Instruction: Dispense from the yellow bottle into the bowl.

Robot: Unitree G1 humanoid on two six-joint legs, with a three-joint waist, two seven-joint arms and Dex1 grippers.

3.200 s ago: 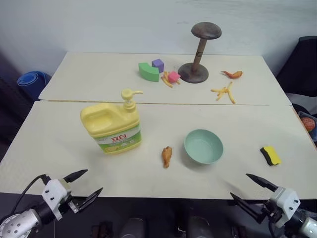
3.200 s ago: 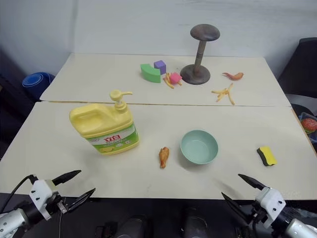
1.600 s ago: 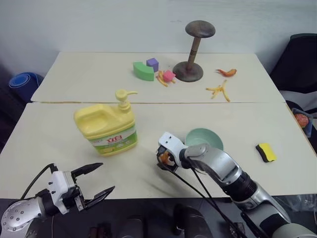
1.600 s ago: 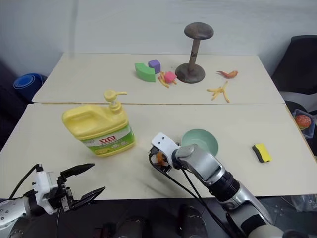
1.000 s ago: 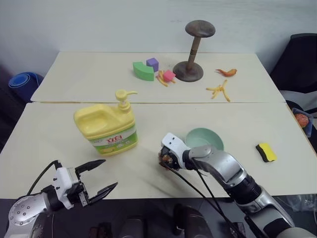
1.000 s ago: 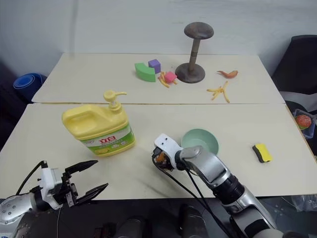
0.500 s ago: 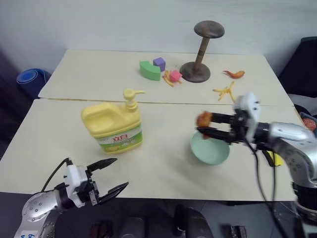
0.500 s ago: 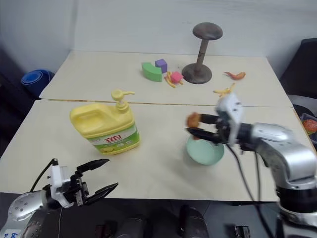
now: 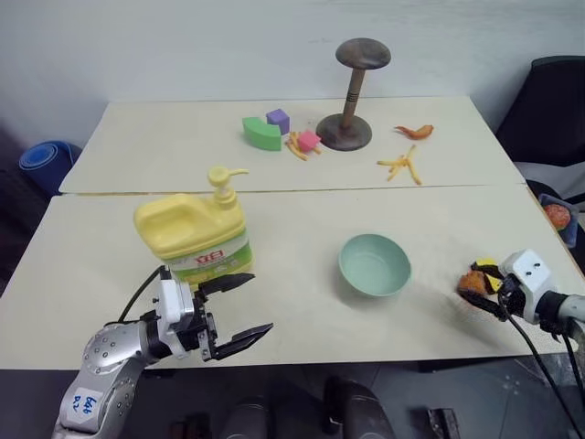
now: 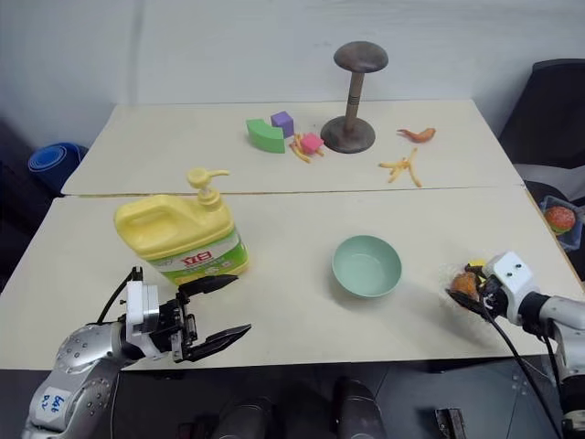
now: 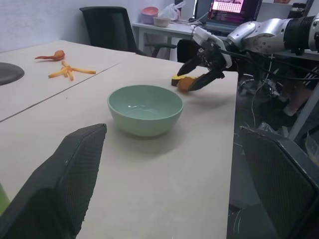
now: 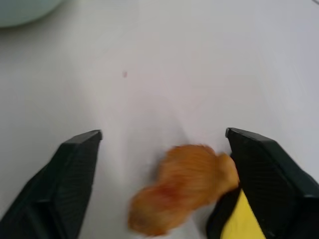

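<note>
Hovering at the near edge of the table (image 9: 302, 229), the left gripper (image 9: 236, 308) has its two black fingers spread wide with nothing between them, pointing level across the tabletop. The yellow bottle (image 9: 193, 237), a squat jug with a pump nozzle (image 9: 222, 176) and a green-white label, stands upright just beyond this gripper, its base close to the upper fingertip but not touching it. The pale mint-green bowl (image 9: 375, 264) sits upright on the table, well off to the gripper's right and a little farther out; in the left wrist view it lies straight ahead between the two fingers, and it looks empty (image 11: 145, 108).

On the other side of the bowl, near the table's right edge, the right gripper (image 9: 482, 294) is low over the surface with its jaws wide apart. An orange toy drumstick (image 12: 182, 188) lies between those fingers, apart from one pad but right up against the other, and its edges look blurred in the right wrist view. A yellow-and-black sponge (image 12: 239, 226) is just beside the drumstick, close against the gripper's finger on that side.

Far beyond both grippers, on the rear table (image 9: 183, 137), stand a brown wooden stand with a round top (image 9: 348, 91), a green curved block (image 9: 261, 133), a purple block (image 9: 277, 120), a pink block (image 9: 310, 140), some toy fries (image 9: 402, 166) and a toy shrimp (image 9: 414, 132).
</note>
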